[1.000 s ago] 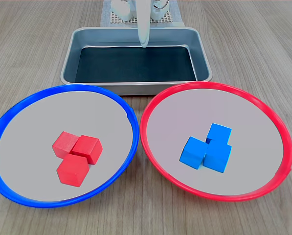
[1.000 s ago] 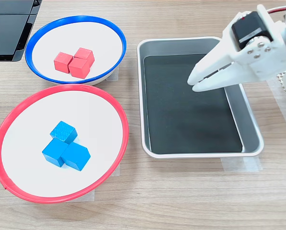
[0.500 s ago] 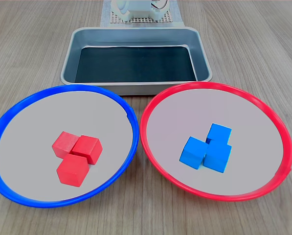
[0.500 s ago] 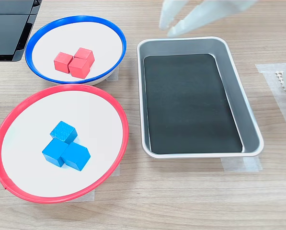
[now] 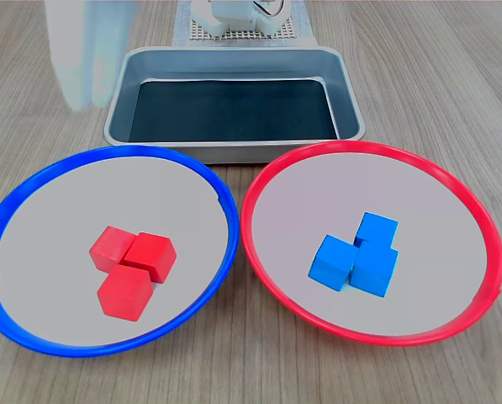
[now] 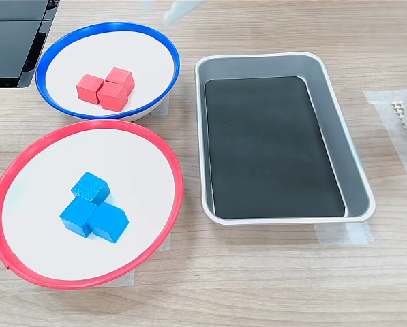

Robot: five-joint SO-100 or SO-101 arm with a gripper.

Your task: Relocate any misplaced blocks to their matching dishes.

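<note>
- Three bright red matte cubes (image 5: pixel 129 266) clustered, touching one another, on the grey centre of the large round blue-rimmed dish (image 5: pixel 32 185), which sits on the first exterior view's left; same cluster (image 6: pixel 106 87) seen in the second exterior view, in the dish at upper left (image 6: pixel 53 48).
- Three bright blue matte cubes (image 5: pixel 357 256) bunched together, touching, on the grey centre of the large round red-rimmed dish (image 5: pixel 452 181) on the first exterior view's right; in the second exterior view the blue cluster (image 6: pixel 93 208) lies in the red-rimmed dish (image 6: pixel 26 153) at lower left.
- Every cube thus resting in the dish of the other colour.
- Dishes side by side, rims nearly touching in both exterior views.
- Rectangular grey metal tray with black bottom (image 5: pixel 234 63) beyond the dishes in the first exterior view, holding nothing visible; in the second exterior view (image 6: pixel 346 157) just beside the dishes, on their right.
- White gripper (image 5: pixel 82 50) showing only as a pale motion-blurred streak above the wood-grain tabletop (image 5: pixel 435 76), near the tray's corner at the first exterior view's upper left; in the second exterior view only a faint blurred tip (image 6: pixel 179 9) at the top edge, above the blue-rimmed dish.
- Too smeared to judge whether parted or closed; cannot tell.
- White arm base (image 5: pixel 238 15) on a mesh mat behind the tray in the first exterior view.
</note>
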